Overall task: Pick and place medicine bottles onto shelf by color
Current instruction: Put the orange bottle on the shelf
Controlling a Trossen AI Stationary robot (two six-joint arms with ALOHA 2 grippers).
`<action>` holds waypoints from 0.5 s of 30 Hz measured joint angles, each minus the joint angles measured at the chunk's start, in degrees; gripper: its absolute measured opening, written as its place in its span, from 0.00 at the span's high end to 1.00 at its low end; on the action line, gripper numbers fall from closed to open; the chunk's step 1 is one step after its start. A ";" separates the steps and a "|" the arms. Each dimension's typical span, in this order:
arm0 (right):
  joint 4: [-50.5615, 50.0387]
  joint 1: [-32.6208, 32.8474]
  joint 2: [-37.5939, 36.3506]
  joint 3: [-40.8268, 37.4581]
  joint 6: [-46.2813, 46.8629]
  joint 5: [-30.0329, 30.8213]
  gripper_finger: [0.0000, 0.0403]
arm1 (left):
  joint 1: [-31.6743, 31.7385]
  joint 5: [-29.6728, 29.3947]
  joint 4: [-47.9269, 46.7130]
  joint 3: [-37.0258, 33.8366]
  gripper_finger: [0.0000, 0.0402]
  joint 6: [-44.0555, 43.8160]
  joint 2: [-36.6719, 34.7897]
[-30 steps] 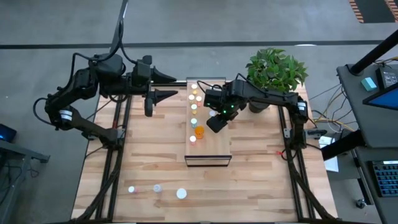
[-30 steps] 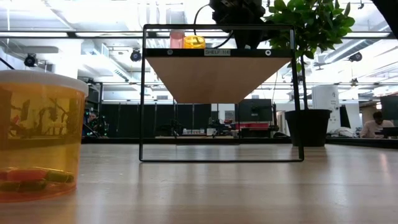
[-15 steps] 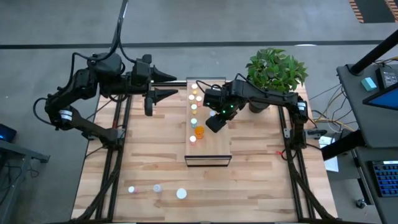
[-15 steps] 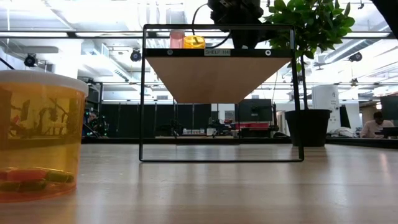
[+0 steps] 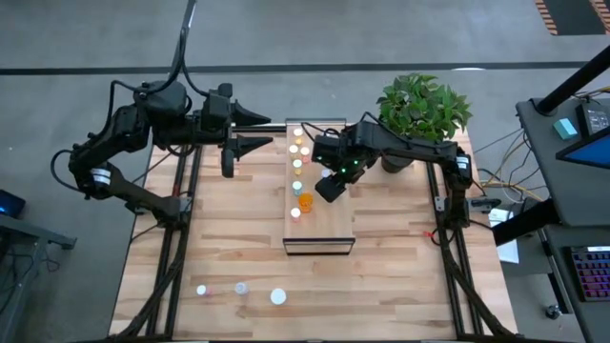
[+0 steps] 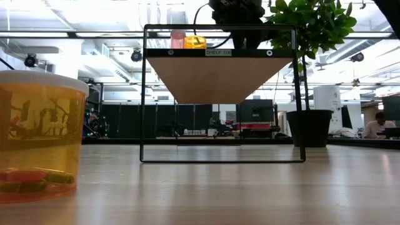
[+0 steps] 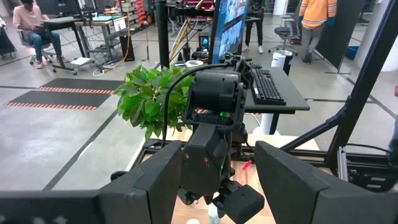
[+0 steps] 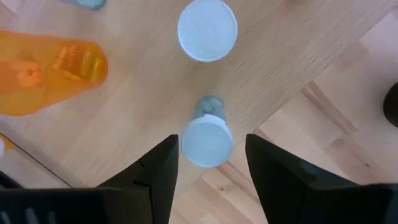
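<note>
- Hardly anything is seen to have moved since a second ago: the right gripper (image 5: 326,187) is held at the same spot over the shelf (image 5: 334,229), and the row of bottles beside it is unchanged.
- That stillness is read as a pause over the shelf; whether a bottle has just been set down cannot be told.
- Its fingers (image 8: 155,171) are spread apart and nothing is pinched between them.
- A pale blue bottle with a white cap (image 8: 208,140) is seen standing in the gap between them, near the shelf's edge; touching is not apparent.
- Just beyond the fingertips a white cap (image 8: 207,30) is seen, and off to one side an orange bottle (image 8: 46,71).
- The left gripper (image 5: 250,131) is held spread and empty, well apart from the shelf, at the table's far edge.
- Three bottles (image 5: 239,290) are left on the tabletop, well apart from both grippers, so the sorting is judged unfinished.
</note>
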 joint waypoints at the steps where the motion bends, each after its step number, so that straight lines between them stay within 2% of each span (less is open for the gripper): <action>1: 0.00 0.00 -0.21 0.47 0.22 0.00 0.56 | -0.01 0.00 0.06 0.00 0.53 -0.04 0.00; 4: 0.02 0.11 -1.15 2.85 0.26 0.10 0.56 | -0.39 0.00 0.07 0.00 0.53 -0.37 0.00; 7: 0.72 2.47 -2.84 5.30 -1.24 3.75 0.57 | -1.37 0.24 0.07 -0.02 0.53 -2.24 0.00; 11: 4.64 9.34 -7.13 6.16 -5.76 11.19 0.59 | -4.08 1.53 0.13 -0.02 0.53 -6.10 0.02; 15: 13.16 18.75 -12.79 2.12 -11.47 17.26 0.61 | -9.17 3.52 0.40 -0.02 0.53 -12.23 1.11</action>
